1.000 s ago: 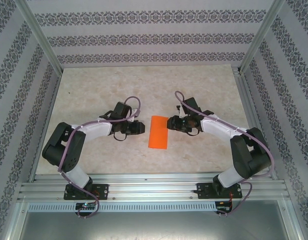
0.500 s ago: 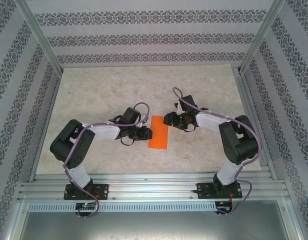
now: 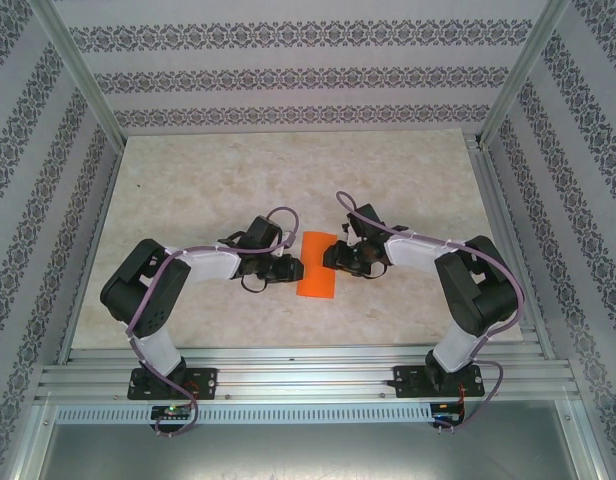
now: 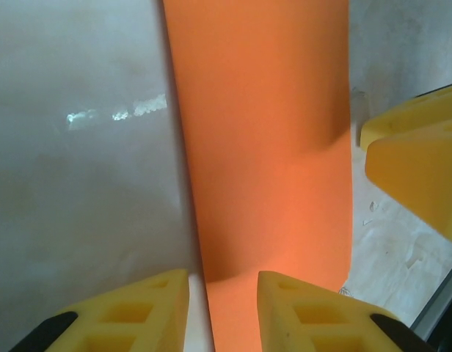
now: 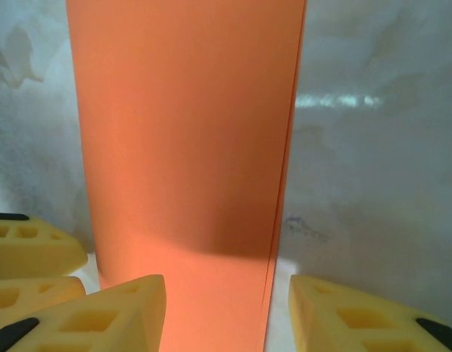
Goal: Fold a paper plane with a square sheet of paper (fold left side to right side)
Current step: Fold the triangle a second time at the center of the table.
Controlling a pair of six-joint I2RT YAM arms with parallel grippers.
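The paper point(image 3: 317, 265) lies flat on the table point(image 3: 188, 180), around the middle and a little toward the near edge. It is a tall, narrow rectangle with its long sides running near to far.

In the right wrist view, the paper point(image 5: 182, 125) shows two layers, slightly offset, along the long edge that runs up from between my right fingers.

My left gripper point(image 3: 293, 268) is low at the paper's left edge, toward its near end. In the left wrist view, my left gripper point(image 4: 222, 282) has its fingers a little apart and pinches nothing; the edge of the paper point(image 4: 263, 147) runs under the gap.

My right gripper point(image 3: 331, 258) is at the paper's right edge, slightly farther back. In its own view, my right gripper point(image 5: 226, 290) has its fingers spread wider, straddling that edge and holding nothing.

The two grippers face each other across the paper, close together.
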